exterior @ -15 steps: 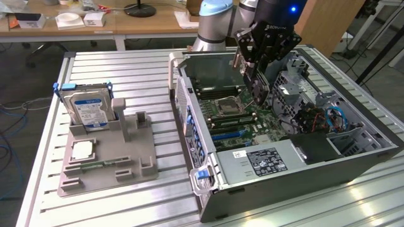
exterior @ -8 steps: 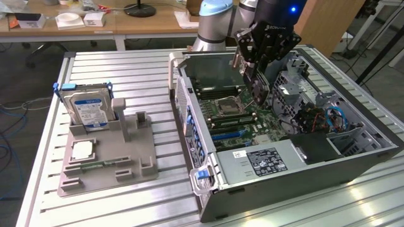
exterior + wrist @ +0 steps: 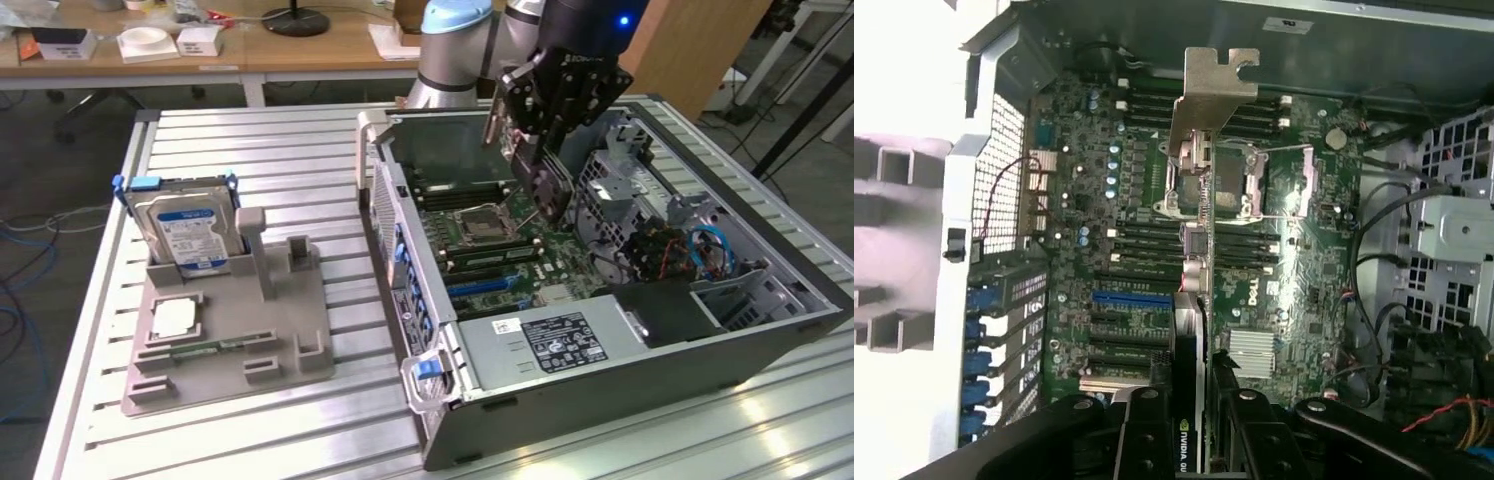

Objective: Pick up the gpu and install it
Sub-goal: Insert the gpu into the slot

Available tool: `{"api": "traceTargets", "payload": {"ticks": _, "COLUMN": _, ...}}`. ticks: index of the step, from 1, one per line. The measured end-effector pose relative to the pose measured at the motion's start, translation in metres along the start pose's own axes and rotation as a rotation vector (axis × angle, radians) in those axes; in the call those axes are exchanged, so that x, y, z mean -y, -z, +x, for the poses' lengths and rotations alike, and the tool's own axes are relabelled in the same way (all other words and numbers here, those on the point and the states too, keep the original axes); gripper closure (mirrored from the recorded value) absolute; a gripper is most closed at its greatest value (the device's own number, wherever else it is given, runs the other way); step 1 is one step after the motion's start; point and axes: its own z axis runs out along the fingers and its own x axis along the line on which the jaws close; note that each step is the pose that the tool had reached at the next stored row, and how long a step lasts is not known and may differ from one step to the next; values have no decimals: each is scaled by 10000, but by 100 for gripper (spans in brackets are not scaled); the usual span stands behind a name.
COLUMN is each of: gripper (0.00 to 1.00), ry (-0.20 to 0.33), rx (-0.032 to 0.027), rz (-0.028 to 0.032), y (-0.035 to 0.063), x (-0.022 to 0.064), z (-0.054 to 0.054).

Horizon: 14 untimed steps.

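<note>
The gripper (image 3: pixel 534 140) is clamping narrowly on the gpu (image 3: pixel 547 190), holding the card on edge above the open case (image 3: pixel 641 370). The card is hanging over the motherboard (image 3: pixel 534 265), with its lower corner near the processor socket (image 3: pixel 478 222); whether it is touching the board cannot be told. In the wrist view the card is showing edge-on between the black fingers (image 3: pixel 1144 430), its silver bracket (image 3: pixel 1216 85) pointing away from the camera and lying across the socket and the memory slots. The arm (image 3: pixel 454 40) is reaching down from behind the case.

The case is lying on its side on the slatted metal surface (image 3: pixel 307 150), its side panel off. A power supply (image 3: pixel 561 340) with a black label is sitting at the near end of it, and bundled cables are showing toward the exterior view's right.

Well apart, toward the exterior view's left, a grey rack (image 3: pixel 287 330) is resting on the surface. A hard drive (image 3: pixel 194 230) with a blue label is standing upright in the rack's far end, and a green memory stick (image 3: pixel 200 350) is lying flat near its front.
</note>
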Motion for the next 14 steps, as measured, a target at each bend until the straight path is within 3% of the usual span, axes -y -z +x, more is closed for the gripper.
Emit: {"api": "traceTargets", "payload": {"ticks": 14, "gripper": 74, "ry": 1580, "rx": -55, "rz": -34, "y": -12, "x": 2, "z": -21}}
